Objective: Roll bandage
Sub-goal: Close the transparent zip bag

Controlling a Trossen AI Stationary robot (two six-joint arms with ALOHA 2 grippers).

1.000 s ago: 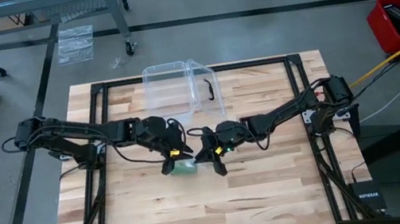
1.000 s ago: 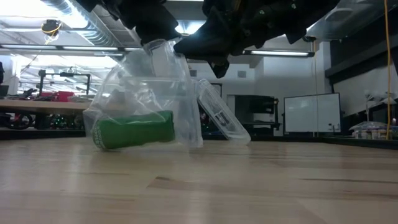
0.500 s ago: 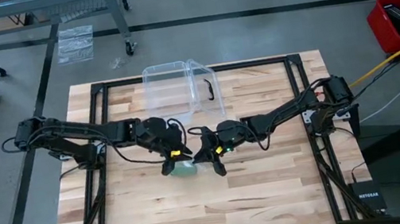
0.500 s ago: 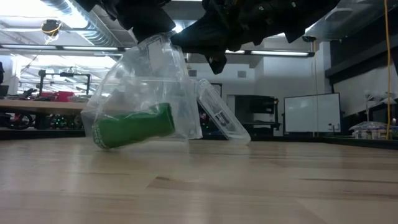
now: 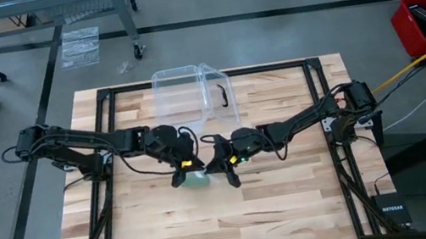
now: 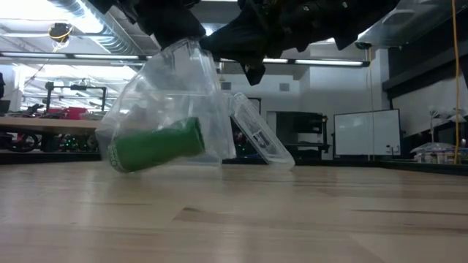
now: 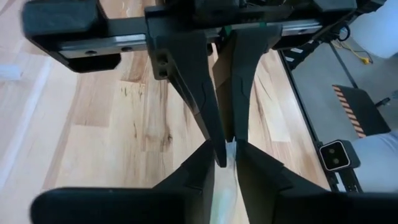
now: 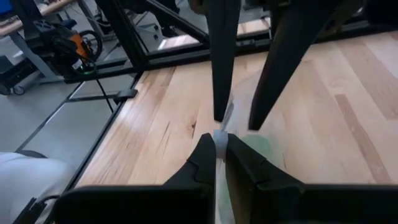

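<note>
Bandage: the bandage (image 6: 156, 145) is sitting as a green roll inside a clear wrapper (image 6: 172, 98), tilting with one end touching the table (image 6: 292, 219) and the other end raised.
Left gripper: the left gripper (image 7: 225, 151) is closing on the wrapper's top edge, fingers nearly closed on the film.
Right gripper: the right gripper (image 8: 219, 142) is pinching the same top edge just beside the left one, fingers narrow on the film.
Place: both are working mid-table, in front of the clear box (image 5: 192, 95).
Handling: the roll is looking light, soft and squashy, likely sliding freely inside the slick film; the wrapper is crinkling and giving little grip.
Hold: judging by this, grip the roll across its middle once it is clear of the wrapper, not by a loose end.
</note>
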